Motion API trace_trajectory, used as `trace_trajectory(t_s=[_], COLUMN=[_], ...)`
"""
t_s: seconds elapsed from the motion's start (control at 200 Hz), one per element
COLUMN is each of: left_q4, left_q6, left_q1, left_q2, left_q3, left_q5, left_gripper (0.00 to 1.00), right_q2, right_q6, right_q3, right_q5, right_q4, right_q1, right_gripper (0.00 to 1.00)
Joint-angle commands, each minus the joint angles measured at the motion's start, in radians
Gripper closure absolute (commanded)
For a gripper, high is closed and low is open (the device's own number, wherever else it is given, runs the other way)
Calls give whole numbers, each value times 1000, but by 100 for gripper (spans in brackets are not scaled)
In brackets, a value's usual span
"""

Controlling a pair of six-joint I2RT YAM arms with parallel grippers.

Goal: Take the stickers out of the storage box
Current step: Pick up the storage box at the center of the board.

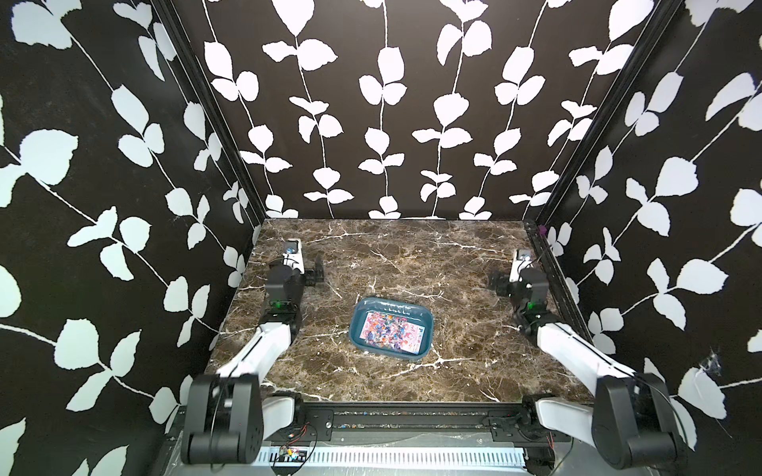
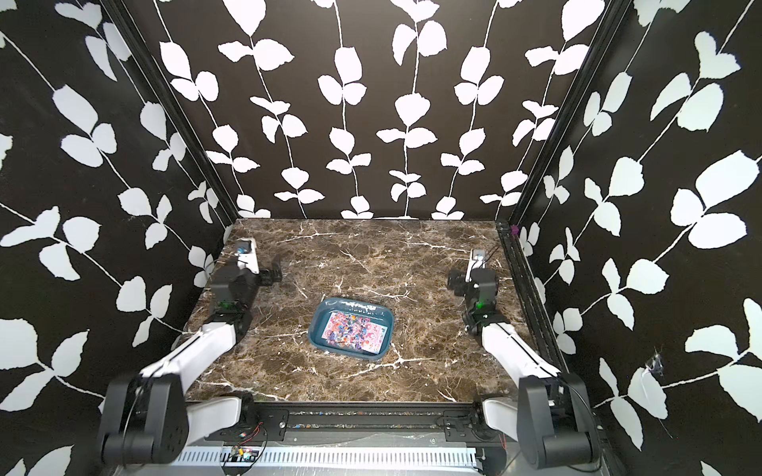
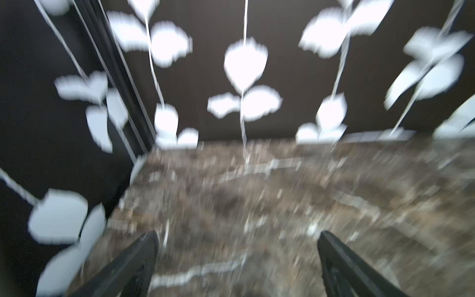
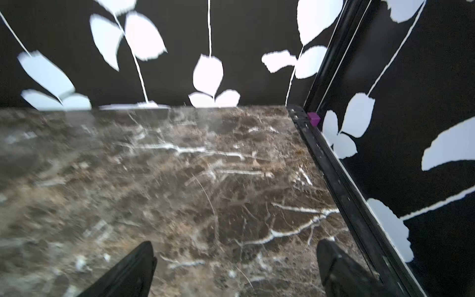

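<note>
The storage box (image 1: pixel 359 319) (image 2: pixel 319 321), a shallow teal tray, sits in the middle of the marble table in both top views. The stickers (image 1: pixel 389 331) (image 2: pixel 356 331) lie flat inside it, and the top sheet shows pink and many small colours. My left gripper (image 1: pixel 315 270) (image 2: pixel 274 270) hangs open at the far left, well away from the box. At the far right, my right gripper (image 1: pixel 499 284) (image 2: pixel 455 282) also hangs open and apart from the box. In the wrist views, the left gripper (image 3: pixel 237 234) and the right gripper (image 4: pixel 235 243) show only bare marble between their fingers. The left wrist view is blurred.
Black walls with white leaf patterns close in the marble table (image 1: pixel 412 255) at the left, back and right. A black rail (image 4: pixel 334 167) runs along the right edge, with a small purple block (image 1: pixel 542 230) (image 4: pixel 314 119) at its back corner. Both arm bases stand at the front edge.
</note>
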Motion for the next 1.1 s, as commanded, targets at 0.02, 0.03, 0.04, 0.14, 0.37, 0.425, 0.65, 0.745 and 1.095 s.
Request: trace_trajectory(t_s=[0.02, 0.03, 0.04, 0.14, 0.37, 0.425, 0.65, 0.745, 1.095], left_q4=[-25, -32, -38, 19, -122, -161, -402, -640, -1283], left_q6=[-35, -35, -36, -111, -429, -425, -530, -492, -325], left_q1=[7, 7, 8, 7, 13, 12, -55, -175, -322], left_q2=[-77, -83, -90, -128, -173, -177, -173, -168, -208], left_q3=[47, 50, 52, 19, 19, 39, 149, 291, 385], left_q5=[167, 173, 184, 222, -83, -67, -119, -138, 204], left_gripper=[1, 1, 1, 1, 1, 1, 1, 1, 1], right_q2=[-149, -163, -174, -277, -213, -221, -170, -93, 350], right_q6=[98, 112, 128, 333, 356, 349, 295, 180, -110], right_q3=[-96, -115, -135, -214, -128, -134, 3, 171, 662], right_q5=[-205, -208, -207, -55, -74, -84, -281, -279, -321], right_q4=[33, 62, 89, 113, -3, 2, -159, -403, -1048], right_q1=[3, 3, 3, -5, -11, -11, 85, 281, 701], right_gripper=[1, 1, 1, 1, 1, 1, 1, 1, 2])
